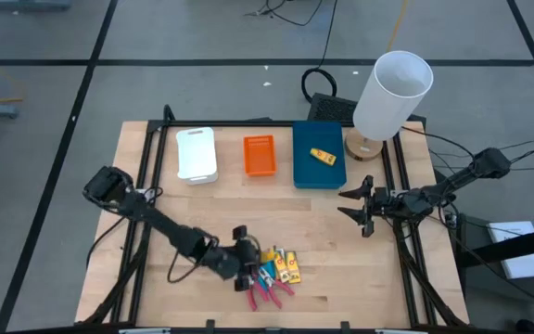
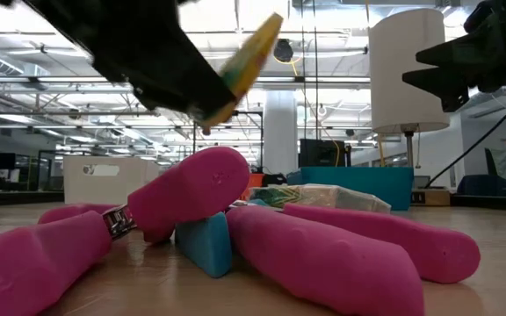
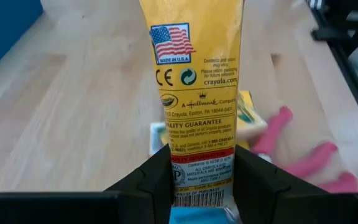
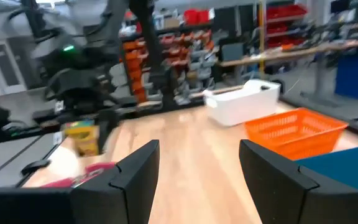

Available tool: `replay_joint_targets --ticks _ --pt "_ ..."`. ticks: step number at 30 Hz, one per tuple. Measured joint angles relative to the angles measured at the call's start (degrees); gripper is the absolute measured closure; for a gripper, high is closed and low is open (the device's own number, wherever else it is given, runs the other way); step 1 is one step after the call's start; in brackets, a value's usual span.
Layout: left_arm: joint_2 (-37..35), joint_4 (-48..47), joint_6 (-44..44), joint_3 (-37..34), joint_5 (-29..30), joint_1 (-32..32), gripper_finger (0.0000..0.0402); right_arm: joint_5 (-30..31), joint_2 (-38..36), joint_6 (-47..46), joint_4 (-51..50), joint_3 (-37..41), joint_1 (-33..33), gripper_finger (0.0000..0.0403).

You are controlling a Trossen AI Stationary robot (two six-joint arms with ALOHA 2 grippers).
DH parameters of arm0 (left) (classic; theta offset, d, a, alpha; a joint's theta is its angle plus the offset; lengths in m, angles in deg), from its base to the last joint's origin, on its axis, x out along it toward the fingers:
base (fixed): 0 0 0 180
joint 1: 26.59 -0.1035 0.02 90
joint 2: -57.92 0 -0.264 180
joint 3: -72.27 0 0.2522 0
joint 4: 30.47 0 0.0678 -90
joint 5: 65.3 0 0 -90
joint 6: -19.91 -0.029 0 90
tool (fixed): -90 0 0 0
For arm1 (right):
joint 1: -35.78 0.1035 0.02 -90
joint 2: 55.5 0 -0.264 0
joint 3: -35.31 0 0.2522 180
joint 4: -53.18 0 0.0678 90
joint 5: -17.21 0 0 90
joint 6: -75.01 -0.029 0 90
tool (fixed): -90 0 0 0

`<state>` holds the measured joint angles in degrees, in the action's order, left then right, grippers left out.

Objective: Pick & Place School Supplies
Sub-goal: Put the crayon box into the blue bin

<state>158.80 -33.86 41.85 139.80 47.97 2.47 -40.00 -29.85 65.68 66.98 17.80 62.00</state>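
My left gripper (image 1: pixel 246 263) is at the near middle of the table, shut on a yellow packet with dark print (image 3: pixel 194 81). In the low view that packet (image 2: pixel 249 57) is in the air above the pile of supplies. The pile holds pink-handled pliers (image 1: pixel 269 292), a light-blue piece (image 2: pixel 207 241) and more yellow packets (image 1: pixel 287 269), all lying on the wood. Another yellow packet (image 1: pixel 323 156) lies in the blue tray (image 1: pixel 315 176). My right gripper (image 1: pixel 355 206) stands open at the table's right side, with nothing between its fingers (image 4: pixel 138 168). My left gripper pinches the yellow packet's barcode end (image 3: pixel 201 177) between its two fingers, one on each long edge. The packet runs crosswise to the line of the fingers and slants upward in the low view. It is lifted clear of the pile and the table.
A white tray (image 1: pixel 196 153), an orange tray (image 1: pixel 259 155) and the blue tray stand in a row at the far side. A tall white cylinder on a round wooden base (image 1: pixel 392 93) stands at the far right corner. Bare wood lies between the trays and the pile.
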Motion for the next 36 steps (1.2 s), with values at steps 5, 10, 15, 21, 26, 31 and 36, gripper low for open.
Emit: replay_joint_targets --ticks 5,10,15,21,26,31,36 --pt "0.0 13.9 -5.6 -4.8 -4.4 -4.9 0.0261 -1.6 10.2 -2.0 9.6 0.0 0.0 0.0190" --pt "0.0 20.6 -13.0 -5.4 -5.9 -9.0 0.0261 -1.2 23.6 -0.7 22.9 -0.9 -0.3 0.0190" --pt "0.0 24.8 -15.8 -5.4 -12.4 -13.5 0.0261 -1.7 36.2 0.7 31.8 -6.2 -3.4 0.0190" --pt "0.0 26.2 -17.5 -5.4 -17.1 -17.2 0.0261 -12.5 47.0 3.1 32.9 -14.8 -7.1 0.0183" --pt "0.0 26.2 -16.2 -5.4 -24.6 -19.3 0.0261 -19.1 53.3 7.4 31.5 -20.9 -8.7 0.0151" --pt "0.0 24.5 -6.8 -5.4 -36.6 -21.4 0.0261 -18.6 54.5 14.5 22.2 -25.6 -9.5 0.0133" --pt "-0.1 21.4 2.1 -5.4 -49.1 -22.8 0.0261 -18.0 53.6 16.1 16.3 -28.4 -10.0 0.0133"
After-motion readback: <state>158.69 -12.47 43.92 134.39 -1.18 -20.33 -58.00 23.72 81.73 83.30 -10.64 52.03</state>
